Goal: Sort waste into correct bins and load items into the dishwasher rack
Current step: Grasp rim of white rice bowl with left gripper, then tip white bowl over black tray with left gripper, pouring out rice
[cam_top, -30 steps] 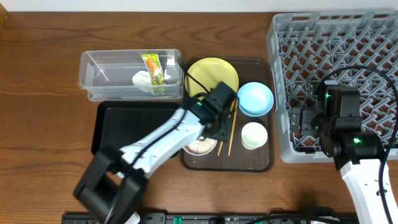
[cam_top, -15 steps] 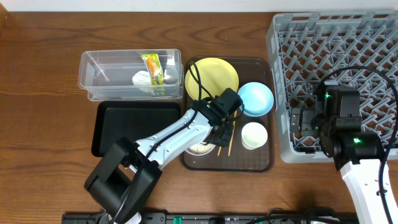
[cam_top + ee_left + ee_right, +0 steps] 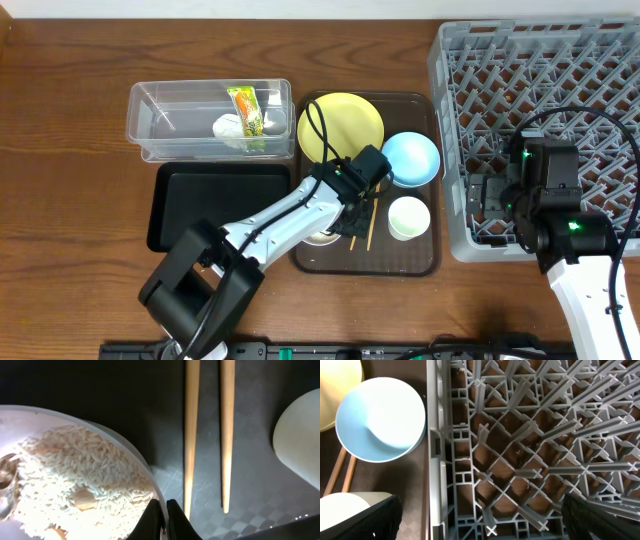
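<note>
The white bowl (image 3: 142, 462) on the brown tray (image 3: 420, 262) is being pinched at its rim by the left gripper's (image 3: 162, 510) newly closed jaws, ready for emptying its rice scraps (image 3: 65, 470); the right gripper's (image 3: 482, 520) jaws are standing spread.

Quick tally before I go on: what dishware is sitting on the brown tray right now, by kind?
Plate: 1
Bowls: 2 (light blue bowl, white bowl)
Cup: 1
Chopsticks: 2
Total: 6
</note>
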`<state>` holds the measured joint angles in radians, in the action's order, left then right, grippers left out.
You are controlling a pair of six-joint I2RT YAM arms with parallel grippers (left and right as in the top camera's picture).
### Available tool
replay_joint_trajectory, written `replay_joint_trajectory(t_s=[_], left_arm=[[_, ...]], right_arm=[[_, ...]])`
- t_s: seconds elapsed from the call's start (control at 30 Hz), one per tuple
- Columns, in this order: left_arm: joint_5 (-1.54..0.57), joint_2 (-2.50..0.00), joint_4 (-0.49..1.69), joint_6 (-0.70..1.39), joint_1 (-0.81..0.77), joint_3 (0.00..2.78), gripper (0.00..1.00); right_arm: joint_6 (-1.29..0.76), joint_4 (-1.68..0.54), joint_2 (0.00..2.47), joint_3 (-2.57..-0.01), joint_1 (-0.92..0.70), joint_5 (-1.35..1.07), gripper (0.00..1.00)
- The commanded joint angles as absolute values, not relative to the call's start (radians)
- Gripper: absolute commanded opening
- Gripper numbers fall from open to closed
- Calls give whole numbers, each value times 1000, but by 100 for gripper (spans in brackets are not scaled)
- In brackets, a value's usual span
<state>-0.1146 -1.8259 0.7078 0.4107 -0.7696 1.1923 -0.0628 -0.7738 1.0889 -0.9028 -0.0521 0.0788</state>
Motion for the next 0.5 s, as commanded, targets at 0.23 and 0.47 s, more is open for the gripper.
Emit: replay_joint_trajectory(t_s=[0.23, 0.47], left_arm=[[-115, -1578, 764, 361, -726, 1202, 6], [-294, -1430, 805, 268, -524, 1202, 6]], right_arm=[[-52, -775, 1083, -924, -64, 74, 99], [-52, -775, 1083, -924, -64, 74, 99]])
